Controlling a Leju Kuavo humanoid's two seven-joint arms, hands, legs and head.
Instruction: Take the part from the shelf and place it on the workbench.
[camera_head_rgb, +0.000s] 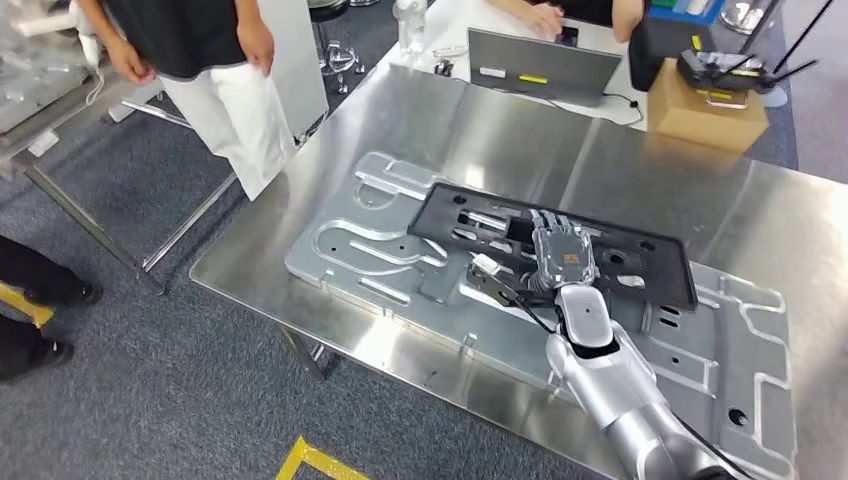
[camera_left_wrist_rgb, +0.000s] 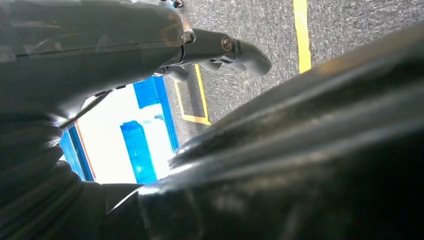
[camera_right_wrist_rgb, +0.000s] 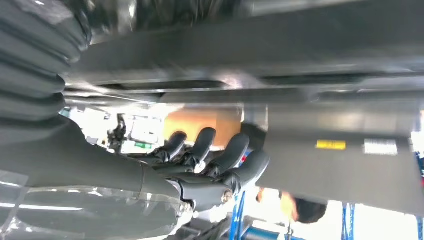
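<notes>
The black flat part (camera_head_rgb: 640, 262) lies across the silver fixture plate (camera_head_rgb: 340, 255) on the steel workbench (camera_head_rgb: 520, 140). My right hand (camera_head_rgb: 562, 252) is stretched out over the part's middle, fingers spread and pointing away from me. In the right wrist view the right hand (camera_right_wrist_rgb: 210, 160) has its fingers slightly curled with nothing in them, and the dark part (camera_right_wrist_rgb: 225, 55) runs close past them. Whether the fingertips touch the part is unclear. My left hand (camera_left_wrist_rgb: 220, 47) hangs down over the grey floor and holds nothing.
A grey laptop (camera_head_rgb: 540, 65) and a cardboard box (camera_head_rgb: 705, 110) stand at the bench's far edge. One person (camera_head_rgb: 215, 60) stands at the far left corner, another sits behind the laptop. Yellow floor tape (camera_head_rgb: 310, 460) runs below the bench's near edge.
</notes>
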